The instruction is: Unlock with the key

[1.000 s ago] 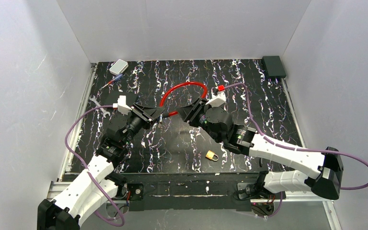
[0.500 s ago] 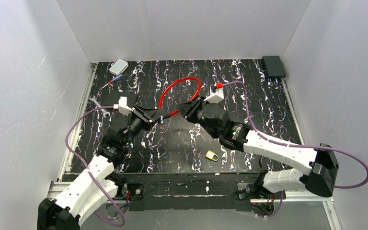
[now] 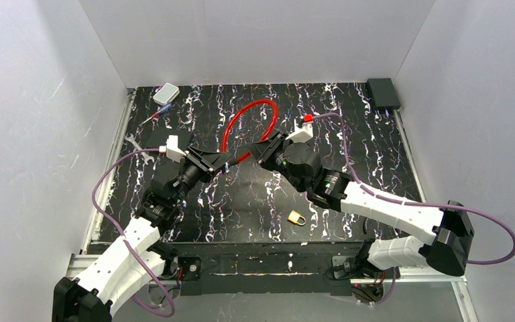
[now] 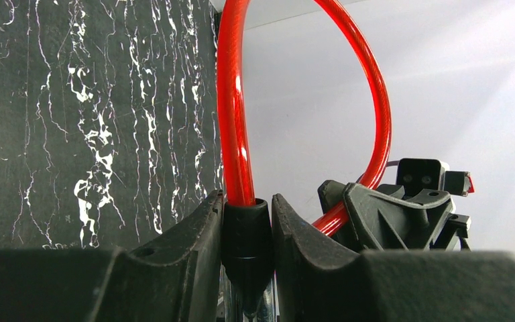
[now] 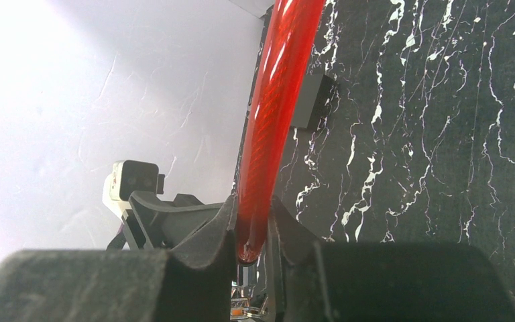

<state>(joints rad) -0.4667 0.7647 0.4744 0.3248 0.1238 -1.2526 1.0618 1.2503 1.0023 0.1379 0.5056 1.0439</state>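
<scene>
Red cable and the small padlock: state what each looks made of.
The red cable: glossy translucent plastic sheath, by its sharp highlights; a faint weave inside hints at a wire core. The padlock: brass-coloured body, likely metal; too small to be sure.

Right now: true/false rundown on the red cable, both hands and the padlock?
1. The left hand is shut on the black end fitting of the red cable. True.
2. The right hand is open and clear of the cable. False: its fingers pinch the red cable from both sides.
3. The brass padlock lies on the table, held by neither hand. True.
4. The cable runs straight between the hands. False: it curves in a loop from one hand to the other.
5. A wrench lies at the table's right edge. False: it lies at the left edge.
</scene>
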